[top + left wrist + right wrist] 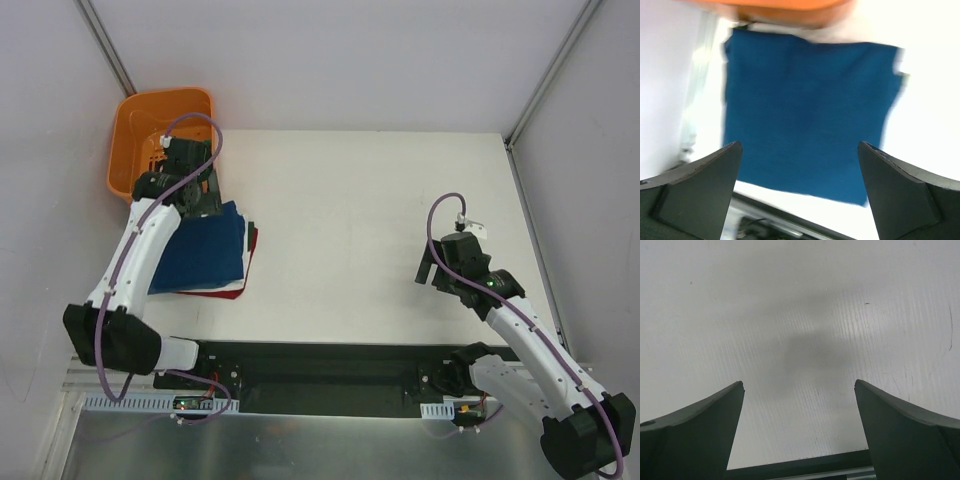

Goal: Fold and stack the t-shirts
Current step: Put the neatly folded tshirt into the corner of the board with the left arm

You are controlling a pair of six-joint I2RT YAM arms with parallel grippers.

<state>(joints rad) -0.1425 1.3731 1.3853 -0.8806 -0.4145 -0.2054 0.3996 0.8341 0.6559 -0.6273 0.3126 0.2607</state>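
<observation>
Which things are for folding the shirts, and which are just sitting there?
For the job: blue t-shirt, on top; red t-shirt, under it; left gripper, open above them; right gripper, open.
Just sitting there: orange basket; table.

A folded teal-blue t-shirt (807,115) is seen lying flat beyond and between the jaws of the left gripper (800,145), which are spread wide with nothing clasped. An orange basket (790,10) (blurred, only its edge shown) is found past the shirt's far edge. Bare white table (925,115) is seen beyond the right-hand jaw.
</observation>
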